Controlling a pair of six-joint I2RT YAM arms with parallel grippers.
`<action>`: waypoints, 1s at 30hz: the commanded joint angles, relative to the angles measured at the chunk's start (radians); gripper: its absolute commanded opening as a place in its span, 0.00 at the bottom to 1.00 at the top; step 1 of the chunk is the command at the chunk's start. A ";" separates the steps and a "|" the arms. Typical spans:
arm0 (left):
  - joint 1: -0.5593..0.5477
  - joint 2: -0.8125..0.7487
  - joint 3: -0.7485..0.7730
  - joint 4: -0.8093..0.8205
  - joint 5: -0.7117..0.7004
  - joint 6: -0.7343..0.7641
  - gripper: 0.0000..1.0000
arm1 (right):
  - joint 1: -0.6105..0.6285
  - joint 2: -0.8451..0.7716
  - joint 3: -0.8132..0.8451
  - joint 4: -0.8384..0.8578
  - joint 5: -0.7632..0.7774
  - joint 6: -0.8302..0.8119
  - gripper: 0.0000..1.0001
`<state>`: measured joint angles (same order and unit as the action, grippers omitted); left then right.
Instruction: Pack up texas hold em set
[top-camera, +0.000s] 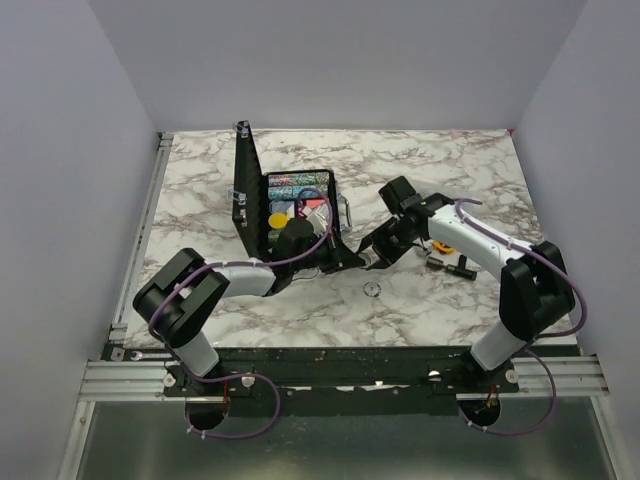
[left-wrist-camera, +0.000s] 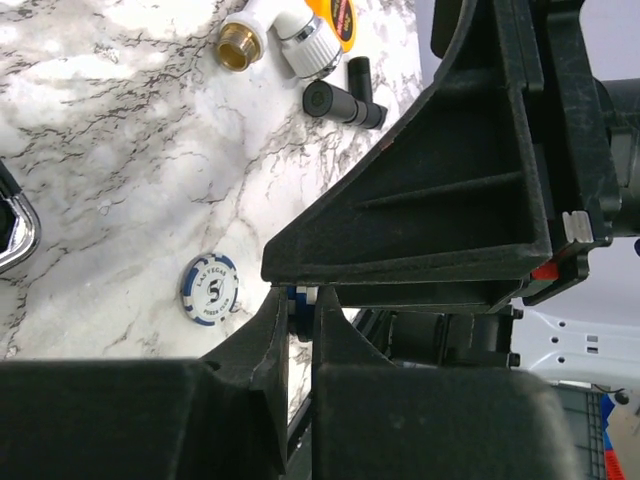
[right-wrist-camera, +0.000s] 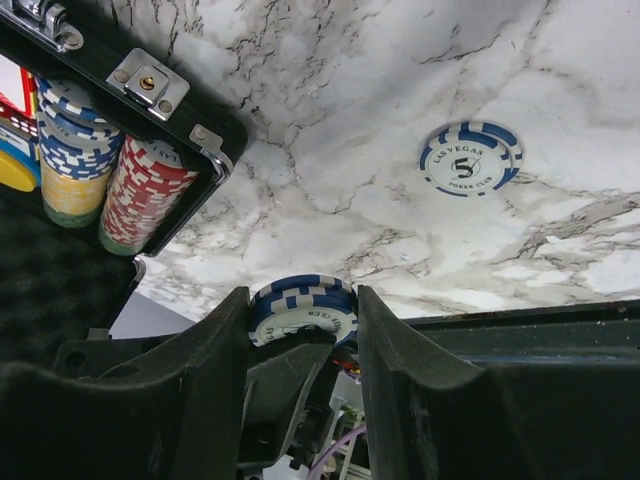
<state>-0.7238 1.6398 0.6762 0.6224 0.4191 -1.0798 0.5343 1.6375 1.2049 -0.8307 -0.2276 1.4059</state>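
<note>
blue chips (right-wrist-camera: 300, 312) look mid-handover, pinched by both your left gripper (left-wrist-camera: 300, 297) and right gripper (right-wrist-camera: 302, 300); release one side, then carry them to the case (top-camera: 249, 185).

The left end effector (left-wrist-camera: 300, 302) is hiding most of the blue-and-white chip (left-wrist-camera: 297, 294) between its fingers. The right end effector (right-wrist-camera: 303, 312) is covering the lower part of a chip stack (right-wrist-camera: 300, 294), and the picture's edge is cutting off the case (right-wrist-camera: 95, 78).
</note>
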 joint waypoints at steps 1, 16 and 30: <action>-0.004 -0.027 0.039 -0.084 -0.013 0.076 0.00 | 0.001 -0.050 -0.058 0.100 -0.007 -0.059 0.41; 0.027 0.023 0.505 -1.045 -0.351 0.388 0.00 | -0.148 -0.358 -0.233 0.286 0.315 -0.519 1.00; 0.098 0.241 0.833 -1.287 -0.441 0.461 0.00 | -0.235 -0.420 -0.326 0.301 0.312 -0.649 1.00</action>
<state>-0.6338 1.8557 1.4601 -0.5777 0.0326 -0.6540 0.3038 1.2053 0.9035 -0.5610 0.0868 0.8013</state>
